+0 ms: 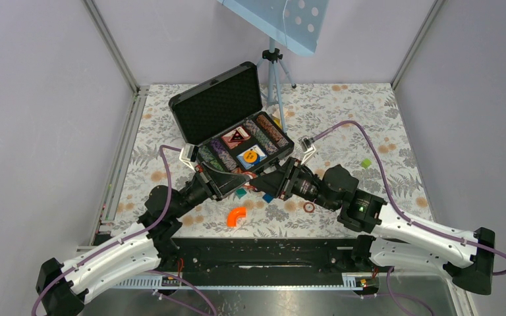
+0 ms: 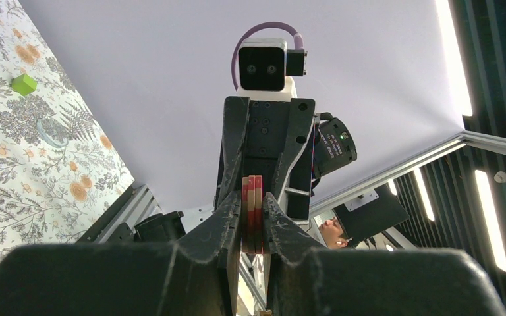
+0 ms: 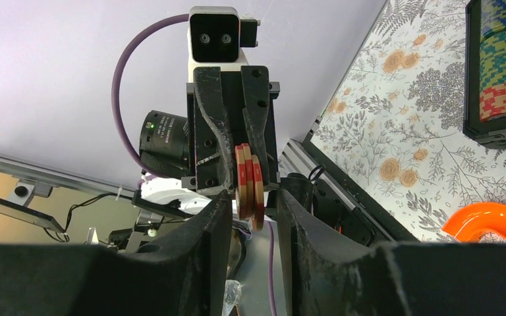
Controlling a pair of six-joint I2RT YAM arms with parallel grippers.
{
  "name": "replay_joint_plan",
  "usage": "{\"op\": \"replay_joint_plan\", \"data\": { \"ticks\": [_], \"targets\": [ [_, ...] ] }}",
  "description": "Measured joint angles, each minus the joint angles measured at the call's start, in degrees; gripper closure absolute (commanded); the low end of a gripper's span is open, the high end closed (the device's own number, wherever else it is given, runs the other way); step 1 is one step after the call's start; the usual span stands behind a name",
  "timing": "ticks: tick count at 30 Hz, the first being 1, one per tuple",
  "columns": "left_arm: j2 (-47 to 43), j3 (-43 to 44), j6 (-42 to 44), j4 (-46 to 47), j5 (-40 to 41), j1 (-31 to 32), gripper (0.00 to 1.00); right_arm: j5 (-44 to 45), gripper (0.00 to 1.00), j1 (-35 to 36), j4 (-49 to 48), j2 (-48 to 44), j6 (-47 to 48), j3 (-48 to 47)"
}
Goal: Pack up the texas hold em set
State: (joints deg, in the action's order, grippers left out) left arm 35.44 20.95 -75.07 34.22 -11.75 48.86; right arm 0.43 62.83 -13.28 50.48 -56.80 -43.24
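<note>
Red chips: a small stack (image 2: 253, 214) stands on edge, pinched face to face by the closed fingers of the left gripper (image 2: 253, 201).
Right gripper: the right gripper (image 3: 253, 201) meets the left one nose to nose. Its jaws are parted and astride the same stack, with a sliver of gap on each side, so it seems to grip nothing yet.
Stack axis: crosswise, running from finger to finger of both grippers.
Case: the black case (image 1: 219, 104) lies open just beyond the meeting point, away from the arm bases, with its near wall close to both grippers.
Inside: chip rows (image 1: 268, 135), a red deck (image 1: 235, 136) and a blue deck (image 1: 252, 156).
Nearer arm: neither clearly, though the left one has the load.
Coming move: probably a handover, or a short carry forward over the near wall.
Stray: a loose chip (image 1: 309, 207) lies on the table (image 1: 369, 131) beside the right arm.
</note>
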Motion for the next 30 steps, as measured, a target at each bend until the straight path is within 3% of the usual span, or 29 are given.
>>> {"op": "replay_joint_plan", "data": {
  "ticks": [10, 17, 19, 21, 24, 30],
  "targets": [
    [0.28, -0.28, -0.07, 0.28, -0.04, 0.0, 1.0, -0.02, 0.66, -0.02, -0.7, 0.72, -0.02, 0.0],
    [0.28, -0.85, -0.5, 0.85, 0.09, -0.02, 1.0, -0.13, 0.85, -0.31, -1.22, 0.94, -0.24, 0.0],
    [0.28, -0.85, -0.68, 1.49, 0.24, -0.07, 1.0, -0.44, 0.94, -0.33, -1.75, 0.94, -0.5, 0.0],
    [0.28, -0.85, -0.76, 1.99, 0.24, -0.07, 0.87, -0.59, 1.0, -0.33, -2.16, 0.94, -0.76, -0.02],
    [0.28, -0.85, -1.01, 2.38, 0.24, -0.07, 0.79, -0.72, 1.0, -0.33, -2.58, 0.94, -1.07, -0.02],
    [0.31, -0.87, -0.94, 1.6, 0.85, -0.2, 0.42, -0.85, 1.0, -0.35, -2.97, 0.92, -1.05, -0.15]
  ]
}}
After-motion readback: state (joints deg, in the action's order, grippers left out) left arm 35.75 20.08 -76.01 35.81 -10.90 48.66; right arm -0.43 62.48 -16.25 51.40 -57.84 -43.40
